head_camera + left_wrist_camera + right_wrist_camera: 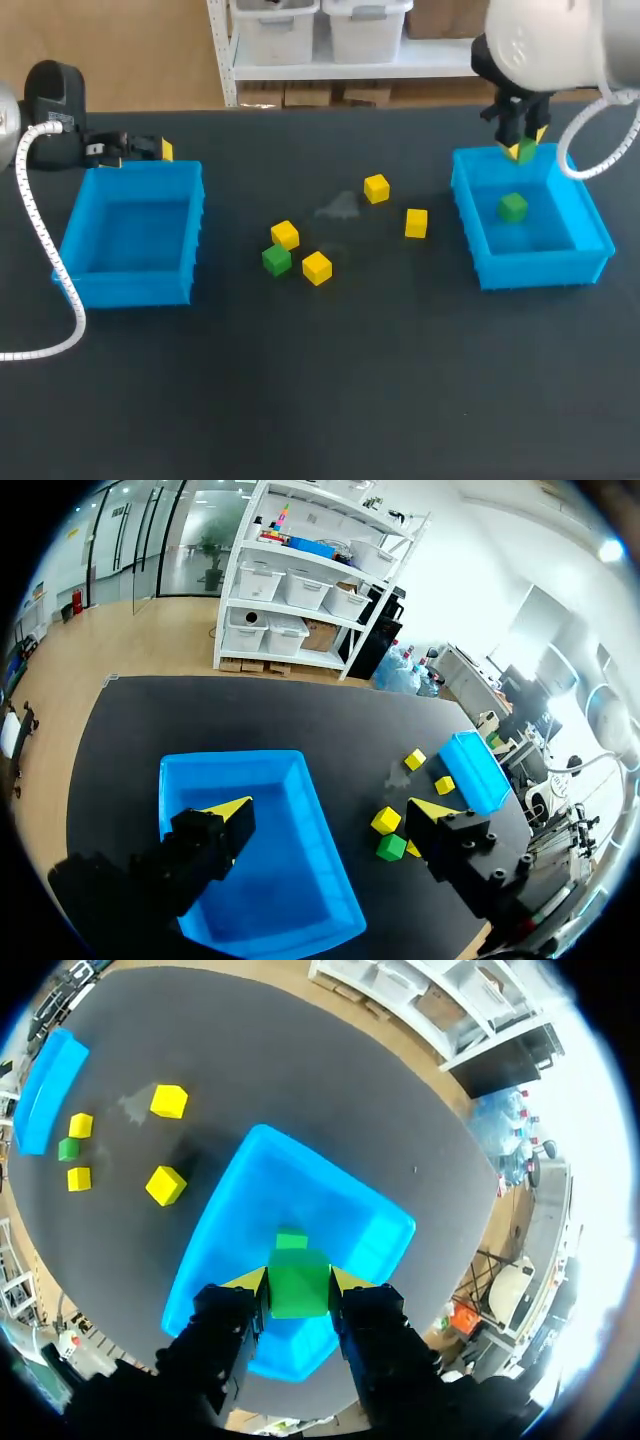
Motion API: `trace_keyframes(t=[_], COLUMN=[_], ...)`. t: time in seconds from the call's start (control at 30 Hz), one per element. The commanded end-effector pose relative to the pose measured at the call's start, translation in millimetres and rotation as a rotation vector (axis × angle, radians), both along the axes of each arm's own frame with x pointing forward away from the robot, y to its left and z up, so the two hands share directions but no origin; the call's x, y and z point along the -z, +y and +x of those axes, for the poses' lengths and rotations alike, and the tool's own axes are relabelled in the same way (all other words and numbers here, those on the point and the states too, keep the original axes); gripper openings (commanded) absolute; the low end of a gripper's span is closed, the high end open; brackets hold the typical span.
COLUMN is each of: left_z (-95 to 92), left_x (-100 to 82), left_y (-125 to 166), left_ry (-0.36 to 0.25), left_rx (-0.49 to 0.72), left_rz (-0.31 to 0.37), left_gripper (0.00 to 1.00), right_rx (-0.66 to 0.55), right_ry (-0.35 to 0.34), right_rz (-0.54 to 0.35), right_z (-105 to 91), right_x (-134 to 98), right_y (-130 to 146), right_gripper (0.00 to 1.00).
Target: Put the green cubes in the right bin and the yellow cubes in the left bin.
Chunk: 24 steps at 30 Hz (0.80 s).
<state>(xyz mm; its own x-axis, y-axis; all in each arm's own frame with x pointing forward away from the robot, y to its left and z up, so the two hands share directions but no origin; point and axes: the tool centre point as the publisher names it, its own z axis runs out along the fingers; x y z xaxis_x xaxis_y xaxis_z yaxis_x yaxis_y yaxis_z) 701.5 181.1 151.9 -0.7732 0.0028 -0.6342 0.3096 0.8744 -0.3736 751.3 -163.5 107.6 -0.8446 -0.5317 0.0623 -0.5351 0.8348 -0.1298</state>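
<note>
**Desk:** What is closest to you?

**Me:** Well left of the right bin [540,268], toward my edge of the table, I see three cubes bunched together. The near yellow cube [317,267] comes first. The loose green cube [276,260] is just beside it, on the side away from that bin. The second yellow cube [285,235] sits at the green one's far corner.

**Desk:** And closer to that bin?

**Me:** The third yellow cube [416,222] lies near the right bin's left wall, on the table. The far yellow cube [376,188] is a little farther left and farther back, level with the bin's far end.

**Desk:** What is inside it?

**Me:** The binned green cube [513,207] is on the floor of the right bin, toward its far wall.

**Desk:** What is your right gripper doing?

**Me:** My right gripper [300,1285] hangs over the far part of the right bin. Its two fingers are pressed on the held green cube [524,151] from both sides. That cube is up in the air, and in the wrist view the binned one shows just ahead of it.

**Desk:** And the other side?

**Me:** The left bin [130,285] stands across the table, well apart from the right bin. My left gripper [335,815] is by its far rim, farther from the right bin than anything else I have named. Its fingers are spread wide with nothing gripped between them.
</note>
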Motion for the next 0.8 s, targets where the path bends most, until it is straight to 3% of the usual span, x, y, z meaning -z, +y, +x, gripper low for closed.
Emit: trace_keyframes(t=[0.03,0.3,0.8], left_z=[-0.1,-0.1,-0.1], left_x=[1.1,1.1,1.1], left_y=[1,1,1], left_ry=[-0.004,-0.004,-0.004], left_rx=[0.004,0.004,0.004], left_rz=[-0.006,-0.006,-0.006], left_gripper=[1.00,1.00,1.00], right_rx=[-0.051,-0.111,-0.360], right_ry=[-0.301,-0.306,-0.279], right_rz=[0.182,0.188,0.222], right_z=[-7.2,-5.5,-16.0], right_x=[0,-9,-13], right_y=[2,21,130], right_gripper=[1.00,1.00,1.00])
